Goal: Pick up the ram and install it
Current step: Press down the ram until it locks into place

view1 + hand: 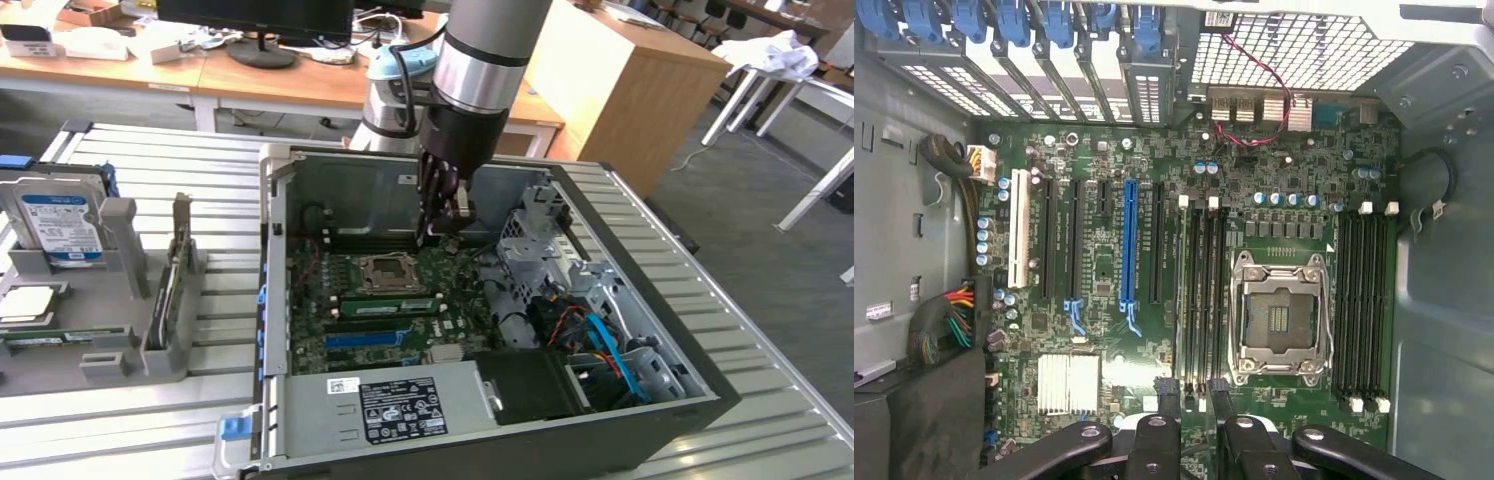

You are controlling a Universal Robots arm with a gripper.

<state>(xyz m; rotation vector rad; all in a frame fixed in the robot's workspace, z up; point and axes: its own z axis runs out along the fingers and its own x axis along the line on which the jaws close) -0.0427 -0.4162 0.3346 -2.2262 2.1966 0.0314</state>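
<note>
Gripper [447,228] hung inside the PC case [694,400] over the motherboard [400,330], jaws part-open with nothing seen between them. The ram [387,305] sat in a slot beside the CPU socket [388,270], below the gripper, nearer the camera and toward the exterior view's left, its long axis left-right.

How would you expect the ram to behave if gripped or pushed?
The ram is a thin green board, so probably stiff and light. It seems to stand on edge in the motherboard, so a sideways push might stress it. Exposed chips suggest fragility.
</note>
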